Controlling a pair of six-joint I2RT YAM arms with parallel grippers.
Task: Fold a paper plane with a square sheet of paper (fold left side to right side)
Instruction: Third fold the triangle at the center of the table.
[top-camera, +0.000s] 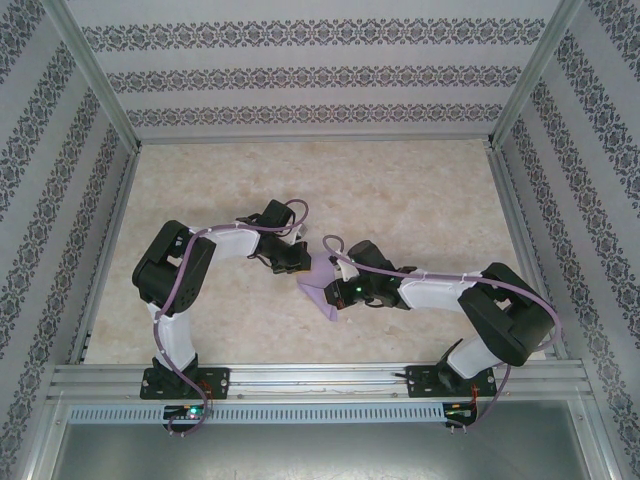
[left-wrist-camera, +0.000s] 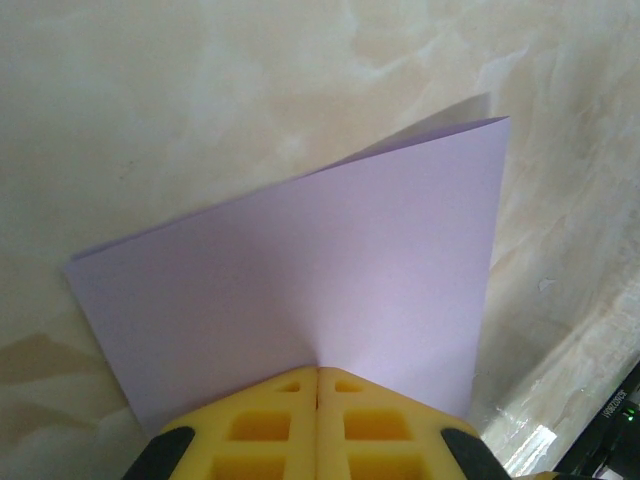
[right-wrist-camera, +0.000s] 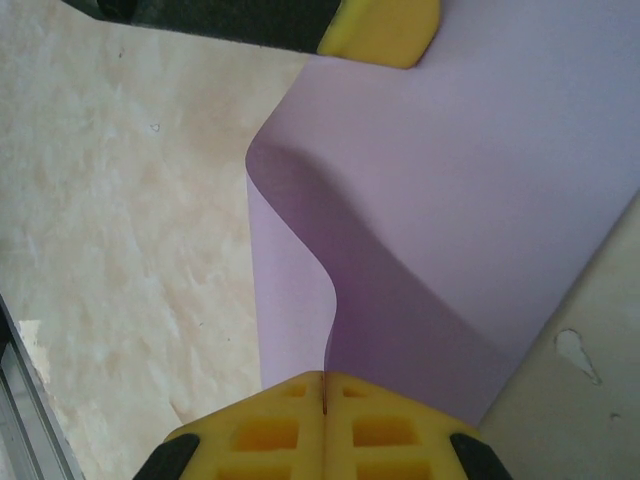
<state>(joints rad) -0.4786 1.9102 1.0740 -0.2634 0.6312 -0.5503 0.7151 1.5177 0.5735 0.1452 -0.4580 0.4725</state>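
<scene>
Right hand (right-wrist-camera: 323, 388) on bulging lilac sheet (right-wrist-camera: 480, 200)

Lilac sheet (right-wrist-camera: 480, 200) is pinched at bottom centre by the right gripper (right-wrist-camera: 324, 395), jaws pressed together. Bulging curl is noted mid-frame. Left gripper's fingertip (right-wrist-camera: 385, 30) is seen at top edge.

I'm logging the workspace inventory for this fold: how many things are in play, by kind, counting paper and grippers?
lilac paper sheet: 1
grippers: 2, the left gripper and the right gripper, each shut on the sheet
Total: 3
</scene>
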